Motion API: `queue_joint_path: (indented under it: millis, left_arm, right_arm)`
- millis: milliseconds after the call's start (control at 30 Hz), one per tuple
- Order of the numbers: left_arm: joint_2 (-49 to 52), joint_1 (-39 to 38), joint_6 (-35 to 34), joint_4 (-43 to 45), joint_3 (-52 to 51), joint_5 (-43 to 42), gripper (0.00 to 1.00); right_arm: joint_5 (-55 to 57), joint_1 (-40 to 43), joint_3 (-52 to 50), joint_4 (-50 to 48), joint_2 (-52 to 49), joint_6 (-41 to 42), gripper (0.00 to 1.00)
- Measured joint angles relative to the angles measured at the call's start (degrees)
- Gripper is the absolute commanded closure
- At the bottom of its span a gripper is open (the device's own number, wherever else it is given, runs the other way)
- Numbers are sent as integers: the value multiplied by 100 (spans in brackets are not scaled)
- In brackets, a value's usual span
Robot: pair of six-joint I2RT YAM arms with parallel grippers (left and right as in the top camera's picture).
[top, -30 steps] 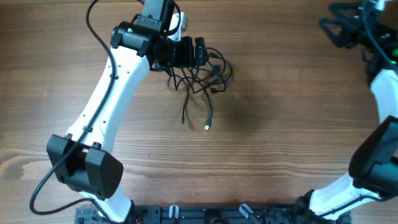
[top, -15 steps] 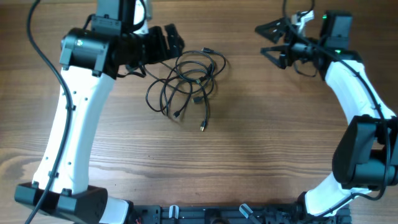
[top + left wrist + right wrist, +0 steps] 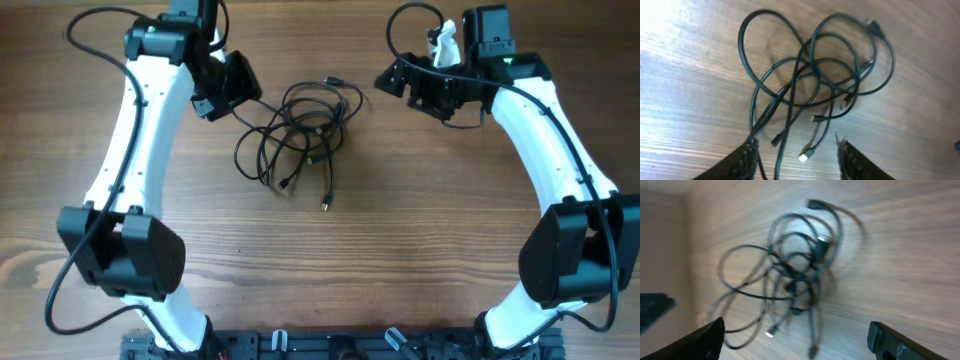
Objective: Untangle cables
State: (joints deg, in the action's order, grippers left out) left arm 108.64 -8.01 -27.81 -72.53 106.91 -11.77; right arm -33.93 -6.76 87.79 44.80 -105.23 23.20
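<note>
Ideally, the open, empty left gripper (image 3: 236, 88) and right gripper (image 3: 392, 80) should pinch separate outer loops of the cables (image 3: 300, 135).

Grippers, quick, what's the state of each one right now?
Left gripper: open, holding nothing.
Right gripper: open, holding nothing.

cables (image 3: 795, 275): blurred tangle on table (image 3: 905, 255) | gripper (image 3: 797, 335): spread wide, clear of cables

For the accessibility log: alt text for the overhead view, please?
A tangle of thin black cables lies loose on a wooden table. The left gripper and right gripper flank it, jaws open and empty.
</note>
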Motion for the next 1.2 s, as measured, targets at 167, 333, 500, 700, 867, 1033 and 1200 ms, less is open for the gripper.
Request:
queue_joint_path:
  millis: [167,333,500,700,867,1033,1200]
  left_arm:
    - [109,-17,-9,-131,-120,-2,61]
    - [125,-192,72,-313,-339,-4,63]
    - [131,-763,109,-313,-354,251,61]
    - [162,-946,114,-74,-702,647,60]
    - [240,-953,114,328,-1158,748,64]
    - [247,-962,116,485,-1255,748,69]
    - [247,-962,114,490,-1257,748,75]
  right_arm:
    - [479,0,0,286,0,-308,5]
    - [726,0,0,369,0,-433,1]
    - [763,0,0,389,0,-516,0]
    - [765,0,0,409,0,-555,1]
    - [767,0,0,407,0,-555,0]
    - [767,0,0,407,0,-555,1]
    - [765,0,0,407,0,-555,0]
